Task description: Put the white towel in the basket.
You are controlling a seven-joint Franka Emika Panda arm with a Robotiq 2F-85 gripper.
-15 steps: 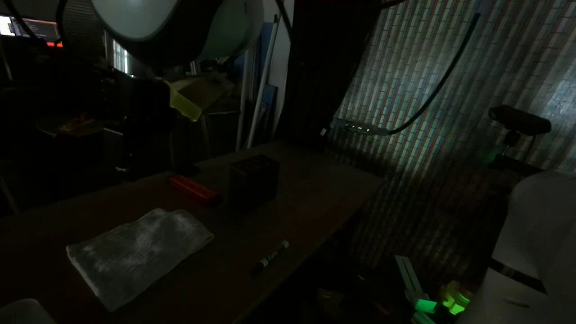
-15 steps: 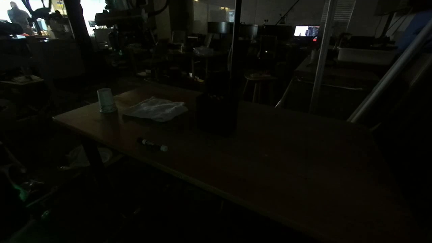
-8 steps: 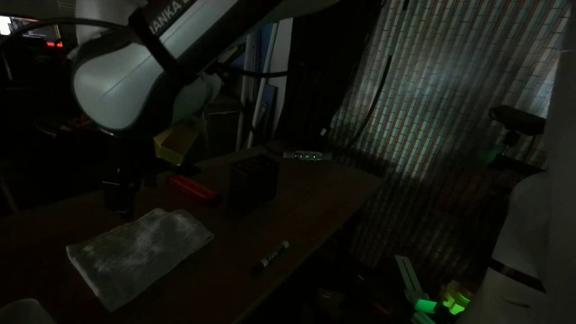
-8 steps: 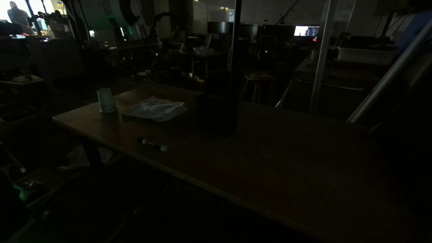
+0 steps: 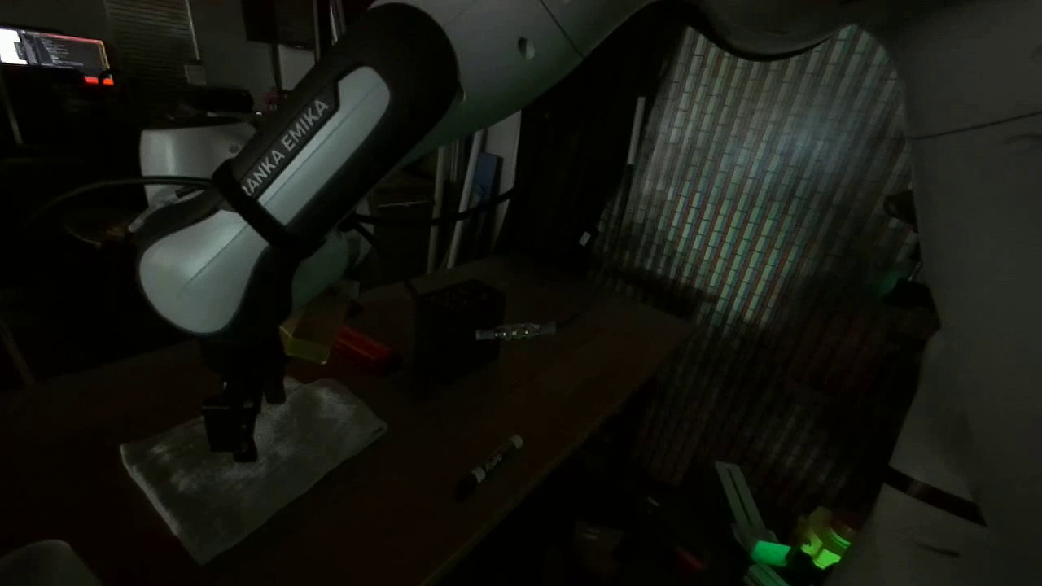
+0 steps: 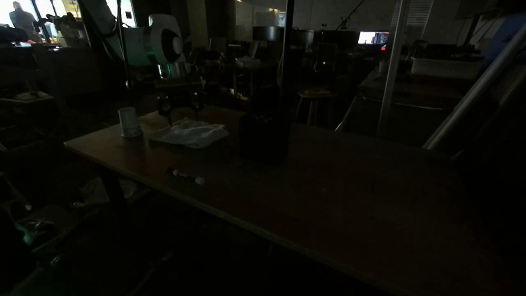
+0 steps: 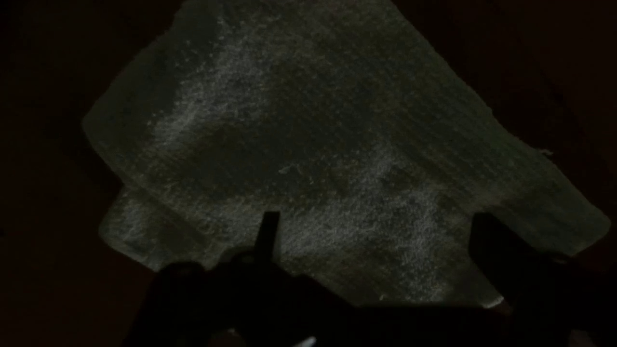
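Across both exterior views extends a dark reddish-brown rectangular worktop (image 6: 328, 205). Over it reaches a jointed white-and-black robot arm (image 5: 399, 89). On the worktop lies the white towel (image 5: 281, 472), a pale grey, faintly mottled, roughly rectangular cloth. Apart from it stands the basket (image 5: 452, 346), a black, boxy container with straight sides. The black two-fingered tool (image 7: 376, 219) points down over the towel, its fingers spread wide and gripping nothing; whether the fingertips touch the cloth cannot be told. A pale tapered cup (image 6: 129, 122) stands narrow end up, the towel lying between it and the basket. A flat, elongated red object (image 5: 364, 348) lies near the basket; a black-and-white cylindrical marker (image 5: 492, 462) lies near the worktop's edge.
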